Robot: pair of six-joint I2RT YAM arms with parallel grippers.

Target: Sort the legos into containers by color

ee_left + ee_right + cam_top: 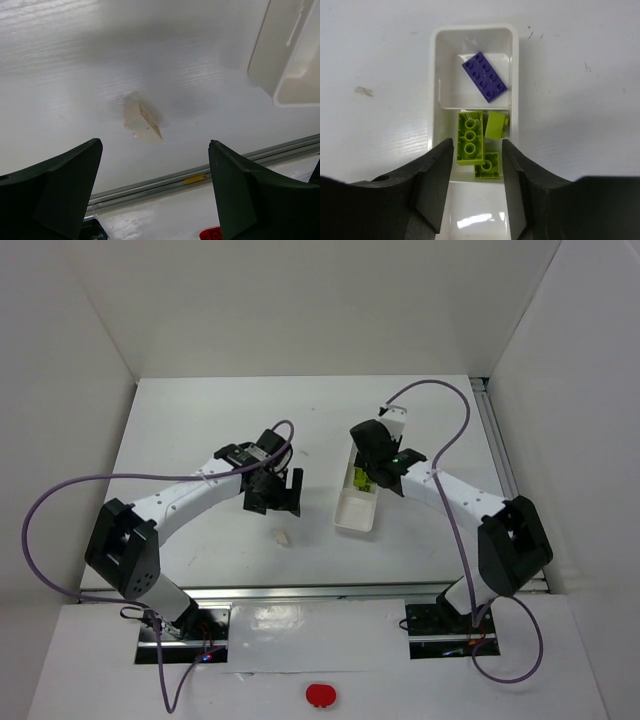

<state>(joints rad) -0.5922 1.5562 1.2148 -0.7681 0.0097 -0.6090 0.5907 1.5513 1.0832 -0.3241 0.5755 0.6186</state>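
- Over the table (200,420), at about 9 o'clock from the tray (355,512) in the overhead view, my left gripper (272,490) hangs with its jaws spread wide and nothing between them.
- Through the left wrist camera, the off-white brick (142,122) lies on the bare surface just past the gap, toward 12 o'clock from the fingertips (92,150). It touches neither of them. A corner of the tray shows at 2 o'clock.
- Seen from overhead, that brick sits near the left gripper at its 6 o'clock. It is at roughly 8 o'clock from the tray's near end and clear of it.
- My right gripper (375,468) is above the middle of the tray.
- On the right wrist camera its jaws stand only partly apart, one finger (437,180) at either side of the middle compartment. I see nothing clamped between them.
- Three lime-green bricks lie in that middle compartment. The long one (470,138) is at 11 o'clock from the gap, the small one (496,125) at 1 o'clock, and the square one (488,165) lies between the fingers.
- The long green brick lies close against the edge of the finger at 9 o'clock; I cannot tell whether they touch.
- Beyond the divider, at 12 o'clock, the purple brick (485,76) lies studs up and aslant in the tray's far end compartment, alone.
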